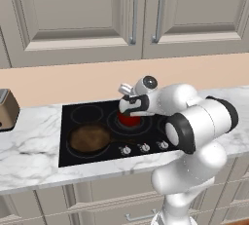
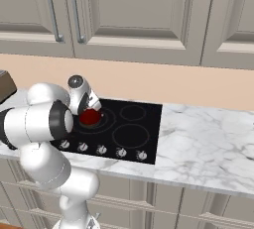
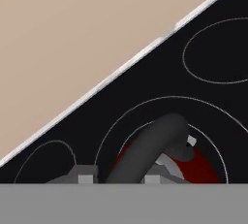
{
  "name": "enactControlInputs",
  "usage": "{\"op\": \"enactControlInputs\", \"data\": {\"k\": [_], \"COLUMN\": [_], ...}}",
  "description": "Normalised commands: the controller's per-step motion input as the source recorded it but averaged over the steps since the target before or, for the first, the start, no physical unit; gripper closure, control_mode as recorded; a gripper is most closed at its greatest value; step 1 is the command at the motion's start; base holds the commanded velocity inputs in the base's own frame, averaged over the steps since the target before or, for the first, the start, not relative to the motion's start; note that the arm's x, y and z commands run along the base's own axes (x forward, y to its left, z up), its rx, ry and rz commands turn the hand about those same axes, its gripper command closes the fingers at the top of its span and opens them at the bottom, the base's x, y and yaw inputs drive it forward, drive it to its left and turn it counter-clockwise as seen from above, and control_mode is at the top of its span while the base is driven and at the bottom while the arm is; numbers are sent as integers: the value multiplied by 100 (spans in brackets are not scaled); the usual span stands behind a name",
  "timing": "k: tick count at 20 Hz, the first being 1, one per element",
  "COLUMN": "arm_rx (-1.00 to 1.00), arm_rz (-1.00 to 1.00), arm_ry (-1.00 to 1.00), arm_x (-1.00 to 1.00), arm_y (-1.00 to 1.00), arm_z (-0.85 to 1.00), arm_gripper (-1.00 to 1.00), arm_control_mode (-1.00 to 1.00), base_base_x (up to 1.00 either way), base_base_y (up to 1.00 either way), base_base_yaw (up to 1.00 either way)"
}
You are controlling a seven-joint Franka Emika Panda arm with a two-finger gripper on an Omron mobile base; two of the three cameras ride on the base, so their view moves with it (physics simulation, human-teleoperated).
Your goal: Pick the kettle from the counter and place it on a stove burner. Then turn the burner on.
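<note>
The kettle (image 1: 129, 120) sits on the big double-ringed burner (image 2: 106, 119) of the black cooktop (image 1: 80, 158), inside the inner ring. From the left base view only its red belly shows under the hand; from the right base view it is a red blob (image 2: 90, 117) just below the wrist. In the hand view its black handle (image 3: 147, 150) arches up between the fingertips (image 3: 85, 179), with the red body (image 3: 201, 166) at about 4 o'clock of the handle.

The gripper (image 1: 130, 113) hangs right over the kettle, its jaws drawn close around the handle, gripping it.

A brown pan (image 1: 89, 138) lies on the burner at the kettle's 8 o'clock in the left base view, near but apart, its handle pointing toward the knobs (image 1: 144, 147) along the cooktop's front edge. Smaller single-ring burners (image 2: 133, 112) lie behind and beside. The marble counter (image 2: 208, 143) runs to both sides of the cooktop, and a toaster (image 1: 6, 109) stands at its far left. Grey cabinets (image 1: 78, 14) hang above the tan wall (image 3: 72, 39). The arm's own elbow (image 1: 202, 121) blocks part of the cooktop's right side.
</note>
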Motion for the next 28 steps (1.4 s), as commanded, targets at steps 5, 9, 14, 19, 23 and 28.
{"op": "enactControlInputs", "data": {"k": [5, 9, 14, 19, 23, 28], "arm_rx": [0, 0, 0, 0, 0, 0], "arm_rz": [0, 0, 0, 0, 0, 0], "arm_ry": [0, 0, 0, 0, 0, 0], "arm_x": [28, 24, 14, 0, 0, 0], "arm_y": [1, 0, 0, 0, 0, 0], "arm_z": [-7, -8, -7, -1, 0, 0], "arm_gripper": [100, 100, 100, -100, -100, -100], "arm_control_mode": [-100, -100, -100, -100, -100, -100], "base_base_x": [0, 0, 0, 0, 0, 0], "base_base_y": [0, 0, 0, 0, 0, 0], "base_base_yaw": [0, 0, 0, 0, 0, 0]}}
